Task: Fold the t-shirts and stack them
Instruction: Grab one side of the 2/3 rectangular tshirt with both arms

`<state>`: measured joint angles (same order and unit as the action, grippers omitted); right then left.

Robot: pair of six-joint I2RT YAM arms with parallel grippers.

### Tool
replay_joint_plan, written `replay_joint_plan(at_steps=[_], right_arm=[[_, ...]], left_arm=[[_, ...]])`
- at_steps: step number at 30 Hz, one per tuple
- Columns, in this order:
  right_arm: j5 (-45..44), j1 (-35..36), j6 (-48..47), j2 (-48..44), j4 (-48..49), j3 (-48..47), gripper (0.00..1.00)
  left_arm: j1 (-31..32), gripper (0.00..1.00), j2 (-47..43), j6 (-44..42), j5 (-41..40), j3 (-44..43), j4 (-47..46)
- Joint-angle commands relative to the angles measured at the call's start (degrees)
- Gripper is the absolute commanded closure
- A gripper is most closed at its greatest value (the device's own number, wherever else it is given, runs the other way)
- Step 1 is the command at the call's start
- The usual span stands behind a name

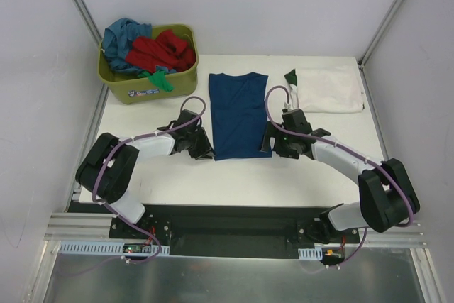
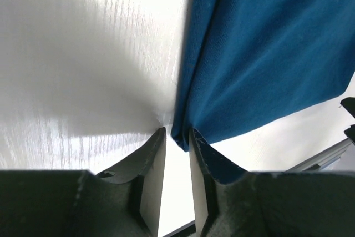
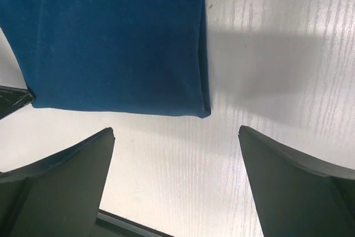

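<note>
No text, brand, number or sign can be read in any view. The only marking present is a pale label [image 1: 142, 92] on the near wall of the olive-green tub [image 1: 183, 83], which stands at the far left of the worktop [image 1: 234, 175]. Its print is too small to be read from the top view.
</note>
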<state>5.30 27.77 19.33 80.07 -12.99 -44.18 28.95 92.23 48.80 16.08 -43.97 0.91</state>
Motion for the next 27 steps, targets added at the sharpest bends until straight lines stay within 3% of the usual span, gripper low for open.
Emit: replay_joint_plan(at_steps=[1,6,15,18,19,20,21,22,24,27], right_arm=[[-0.12,-0.96,0.97,0.08,1.57,-0.64,0.01],[0.50,-1.40,1.23,2.80,2.01,-2.13,0.03],[4.80,-2.81,2.55,8.68,5.08,-3.10,0.15],[7.09,-2.90,3.43,10.88,6.40,-2.84,0.29],[7.88,-2.81,3.87,11.15,6.49,-2.66,0.40],[8.41,-2.90,3.87,11.51,6.84,-2.31,0.46],[8.85,-2.90,4.04,11.51,6.93,-1.96,0.52],[9.46,-2.90,4.22,11.42,7.02,-1.70,0.63],[9.55,-2.81,4.57,10.72,7.02,-0.65,0.71],[9.90,-2.90,4.66,8.79,6.67,0.93,0.92]], left_arm=[[0.93,0.73,-4.86,0.86,-0.60,0.81,2.52],[0.93,0.67,-5.57,0.78,-1.58,-0.15,2.52],[2.34,0.67,3.48,0.77,-0.34,-3.31,2.52],[2.87,0.74,5.50,0.77,-0.43,-4.55,2.61],[2.87,0.81,6.29,0.69,-0.34,-4.81,2.52],[2.87,0.96,6.47,0.25,-0.26,-5.08,2.52],[2.87,1.00,6.65,0.16,-0.17,-5.08,2.61],[2.87,1.00,6.39,0.07,-0.43,-4.99,2.52],[2.87,1.00,5.34,-0.19,-0.96,-4.38,2.52],[2.95,1.00,2.97,-0.54,-1.66,-3.15,2.52]])
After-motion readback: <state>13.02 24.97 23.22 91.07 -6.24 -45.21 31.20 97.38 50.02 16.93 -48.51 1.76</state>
